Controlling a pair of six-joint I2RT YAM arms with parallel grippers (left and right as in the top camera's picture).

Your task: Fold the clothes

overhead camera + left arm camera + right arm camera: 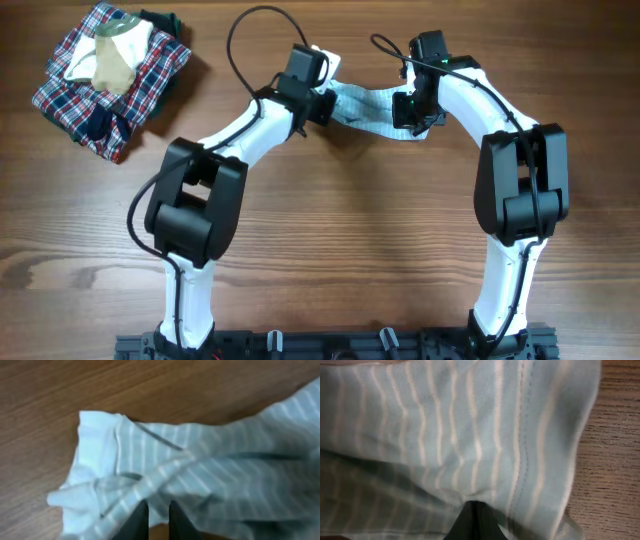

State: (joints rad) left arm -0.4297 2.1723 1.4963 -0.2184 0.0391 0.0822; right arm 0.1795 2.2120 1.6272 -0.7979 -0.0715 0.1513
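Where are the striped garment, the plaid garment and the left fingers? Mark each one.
striped garment (368, 107), overhead view, middle of the stretch between the arms.
plaid garment (60, 100), overhead view, bare checked corner.
left fingers (139, 521), left wrist view, both dark fingertips.

small pale blue-white garment (370, 105), thin finely striped fabric, drawn out into a narrow creased band, left end bunched, far centre

The left arm (250, 125) and right arm (470, 95) are white with bulky black joint housings. A thin black cable (229, 45) loops off the dark left gripper (328, 106).
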